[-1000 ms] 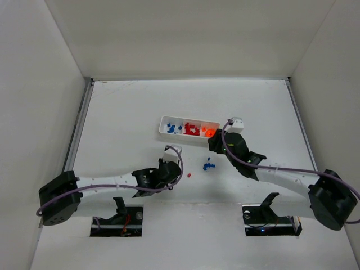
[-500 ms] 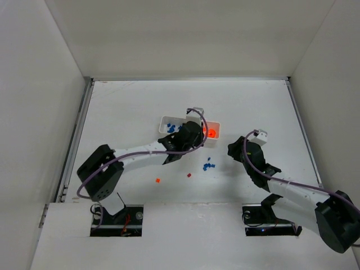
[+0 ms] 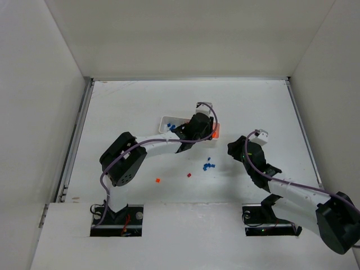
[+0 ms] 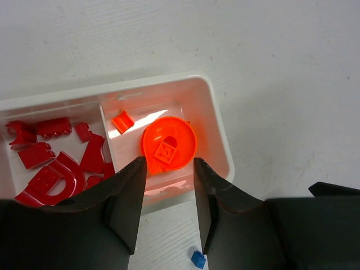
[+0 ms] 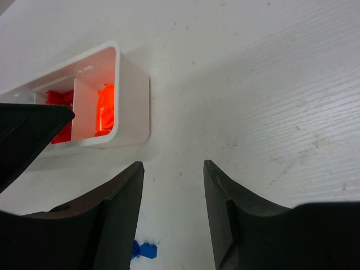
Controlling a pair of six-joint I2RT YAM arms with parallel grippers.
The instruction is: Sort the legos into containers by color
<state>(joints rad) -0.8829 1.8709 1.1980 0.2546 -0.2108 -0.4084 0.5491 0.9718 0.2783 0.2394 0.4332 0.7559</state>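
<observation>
Your left gripper [image 4: 169,166] hung jaws parted, empty, tray [image 4: 220,135] rim just below (right gripper [image 5: 172,169] spread too); descending risked clipping rim.

Up close, tray [image 4: 152,81]: white plastic, smooth, glossy, orange glow on inner wall. Inside, orange disc [image 4: 169,145] and red bricks [image 4: 36,154]: shiny moulded plastic, bright highlights. Outside, blue brick [image 4: 198,259]: same gloss. Under all, table [image 5: 270,112]: white, matt, fine grain lines, slightly rough. Both left gripper [image 4: 169,164] and right gripper [image 5: 171,169]: black plastic, matt, faintly textured.
</observation>
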